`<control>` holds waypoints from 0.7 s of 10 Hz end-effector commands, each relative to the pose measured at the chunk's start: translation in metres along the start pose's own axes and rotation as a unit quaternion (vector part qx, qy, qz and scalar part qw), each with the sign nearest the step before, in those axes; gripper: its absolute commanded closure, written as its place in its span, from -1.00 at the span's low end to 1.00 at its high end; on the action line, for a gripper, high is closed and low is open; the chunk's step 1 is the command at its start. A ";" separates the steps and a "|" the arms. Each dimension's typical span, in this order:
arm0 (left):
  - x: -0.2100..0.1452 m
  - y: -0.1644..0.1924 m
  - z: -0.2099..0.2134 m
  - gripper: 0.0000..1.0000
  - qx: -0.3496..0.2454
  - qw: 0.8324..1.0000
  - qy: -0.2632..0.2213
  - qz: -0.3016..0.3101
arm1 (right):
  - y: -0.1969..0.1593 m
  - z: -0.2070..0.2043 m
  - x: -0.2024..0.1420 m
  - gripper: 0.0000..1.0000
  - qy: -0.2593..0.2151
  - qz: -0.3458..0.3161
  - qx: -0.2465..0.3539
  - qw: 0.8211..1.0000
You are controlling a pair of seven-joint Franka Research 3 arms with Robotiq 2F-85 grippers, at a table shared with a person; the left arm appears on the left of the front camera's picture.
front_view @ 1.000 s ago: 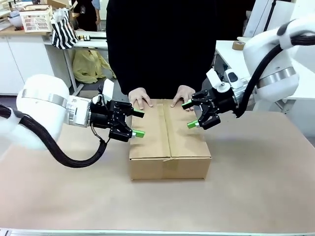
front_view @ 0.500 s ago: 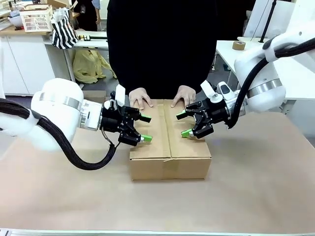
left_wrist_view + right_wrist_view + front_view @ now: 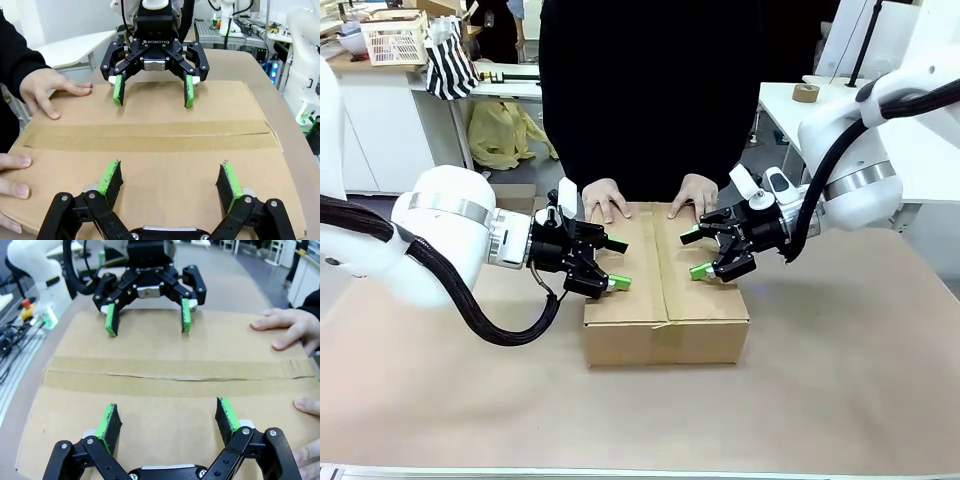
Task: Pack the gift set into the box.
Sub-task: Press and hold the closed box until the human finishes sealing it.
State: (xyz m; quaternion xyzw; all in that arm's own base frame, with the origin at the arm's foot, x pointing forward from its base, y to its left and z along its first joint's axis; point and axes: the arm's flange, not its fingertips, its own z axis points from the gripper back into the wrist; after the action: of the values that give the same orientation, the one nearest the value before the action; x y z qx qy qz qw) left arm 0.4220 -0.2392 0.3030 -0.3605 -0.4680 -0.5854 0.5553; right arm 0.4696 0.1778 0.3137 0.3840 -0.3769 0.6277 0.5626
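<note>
The near half of the flat brown tabletop (image 3: 640, 420) lies bare. At its middle, closer to the far edge, stands the box (image 3: 665, 300), a plain brown rectangular carton of corrugated cardboard. Its flaps are down, and a strip of brownish tape (image 3: 150, 136) runs along the top seam from the near end to the far end. The left gripper (image 3: 617, 263), black with 2 fingers and green pads, reaches in from the box's left side and hangs over the left flap, jaws spread wide with nothing between them. The right gripper (image 3: 695, 252), of the same make, faces it over the right flap, likewise spread and empty. Whether any pad touches the cardboard I cannot tell. At the box's far end a person in a black top rests 1 hand (image 3: 605, 198) flat on the left flap and the other hand (image 3: 693, 193) on the right flap.
</note>
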 end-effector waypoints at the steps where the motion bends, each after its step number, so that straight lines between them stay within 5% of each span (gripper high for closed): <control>1: -0.002 -0.003 0.001 -1.00 -0.003 1.000 0.006 -0.002 | 0.000 0.000 -0.001 -1.00 0.000 0.001 0.000 1.000; 7: -0.002 -0.003 0.001 -1.00 -0.003 1.000 0.006 -0.002 | 0.000 0.000 -0.001 -1.00 0.000 0.001 0.000 1.000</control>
State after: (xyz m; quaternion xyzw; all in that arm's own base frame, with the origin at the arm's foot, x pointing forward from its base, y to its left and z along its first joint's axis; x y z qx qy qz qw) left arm 0.4221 -0.2391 0.3030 -0.3603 -0.4678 -0.5858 0.5551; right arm 0.4698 0.1779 0.3139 0.3839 -0.3771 0.6278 0.5624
